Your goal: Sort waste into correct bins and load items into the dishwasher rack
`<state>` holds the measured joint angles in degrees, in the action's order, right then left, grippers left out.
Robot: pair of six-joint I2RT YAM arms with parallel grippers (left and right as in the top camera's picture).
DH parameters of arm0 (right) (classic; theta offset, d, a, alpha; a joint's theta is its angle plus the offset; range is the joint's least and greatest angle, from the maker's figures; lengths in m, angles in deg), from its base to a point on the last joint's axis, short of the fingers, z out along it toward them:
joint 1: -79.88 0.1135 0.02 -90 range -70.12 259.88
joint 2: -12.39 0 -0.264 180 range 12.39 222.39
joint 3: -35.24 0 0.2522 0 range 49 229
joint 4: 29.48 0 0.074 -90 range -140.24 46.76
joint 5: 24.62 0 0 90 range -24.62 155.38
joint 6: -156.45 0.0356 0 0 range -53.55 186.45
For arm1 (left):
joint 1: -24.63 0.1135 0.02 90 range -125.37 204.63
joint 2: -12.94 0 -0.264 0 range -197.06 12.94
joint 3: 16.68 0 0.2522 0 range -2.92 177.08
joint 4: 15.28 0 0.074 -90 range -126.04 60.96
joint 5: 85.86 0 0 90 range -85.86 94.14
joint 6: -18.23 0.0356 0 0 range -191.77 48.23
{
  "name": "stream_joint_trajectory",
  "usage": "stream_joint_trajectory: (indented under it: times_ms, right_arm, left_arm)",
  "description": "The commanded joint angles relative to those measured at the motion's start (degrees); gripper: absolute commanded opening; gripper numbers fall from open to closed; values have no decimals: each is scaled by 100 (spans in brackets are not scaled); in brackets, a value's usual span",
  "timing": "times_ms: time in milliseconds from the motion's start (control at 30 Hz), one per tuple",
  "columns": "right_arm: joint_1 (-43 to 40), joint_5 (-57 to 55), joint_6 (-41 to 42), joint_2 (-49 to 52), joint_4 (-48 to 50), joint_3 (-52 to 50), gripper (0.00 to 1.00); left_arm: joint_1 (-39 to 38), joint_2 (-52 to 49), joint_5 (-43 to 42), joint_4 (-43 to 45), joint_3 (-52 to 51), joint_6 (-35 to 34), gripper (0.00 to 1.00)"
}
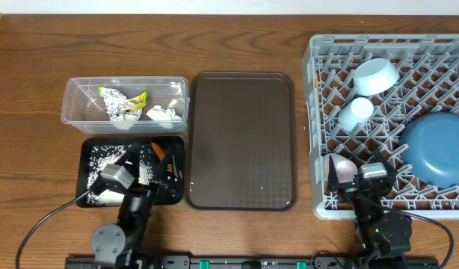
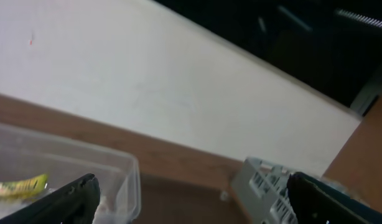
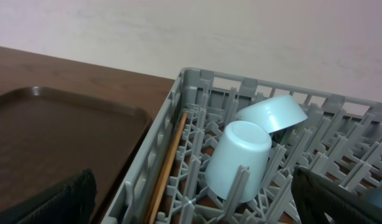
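The rack [image 1: 319, 90] fills the right edge of the worktop [image 1: 35, 52]. In it a white bowl [image 1: 375, 75] lies tipped near the back, a light-blue cup [image 1: 356, 112] stands mouth-down just in front of it, and a blue plate [image 1: 439, 146] leans toward the right side. The right wrist view shows wooden chopsticks [image 3: 169, 163] lying along the rack's left wall.

Toward the left edge, a clear tub [image 1: 72, 112] holds a yellow-green wrapper [image 1: 123, 101] and a crumpled tissue [image 1: 161, 113]. In front of it, a black tray [image 1: 84, 173] holds scattered rice [image 1: 102, 161] and an orange carrot [image 1: 162, 153]. A brown serving tray [image 1: 241, 142] lies in the middle of the worktop.

The left fingers [image 2: 73, 199] are spread wide over the black tray, holding nothing. The right fingers [image 3: 54, 202] are spread just as wide over the rack's front-left corner, also empty.
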<state>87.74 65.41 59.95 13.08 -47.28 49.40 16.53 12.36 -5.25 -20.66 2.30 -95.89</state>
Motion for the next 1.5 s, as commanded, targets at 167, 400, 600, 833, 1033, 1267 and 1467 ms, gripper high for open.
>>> stream_joint_trajectory:
  times_ms: [167, 400, 600, 833, 1033, 1267, 1467]
  right_arm:
    - [35, 22, -42, -39, -24, -11, 99]
    - [35, 20, -42, -39, -24, -11, 99]
    - [35, 22, -42, -39, -24, -9, 99]
    - [35, 22, -42, -39, -24, -9, 99]
    - [35, 22, -42, -39, -24, -9, 99]
    - [35, 22, -39, -39, -24, -9, 99]
    - [35, 22, -39, -39, -24, -11, 99]
  left_arm:
    - [-28, 48, 326, 61, -501, 55, 98]
    - [-11, 48, 557, -398, -498, 343, 98]
    - [540, 48, 533, -1067, -498, 461, 98]
    - [743, 48, 269, -1198, -498, 1928, 98]
    - [743, 48, -52, -1167, -498, 3276, 98]
    - [743, 48, -46, -1161, -498, 3314, 98]
    - [743, 48, -46, -1158, -498, 3314, 98]
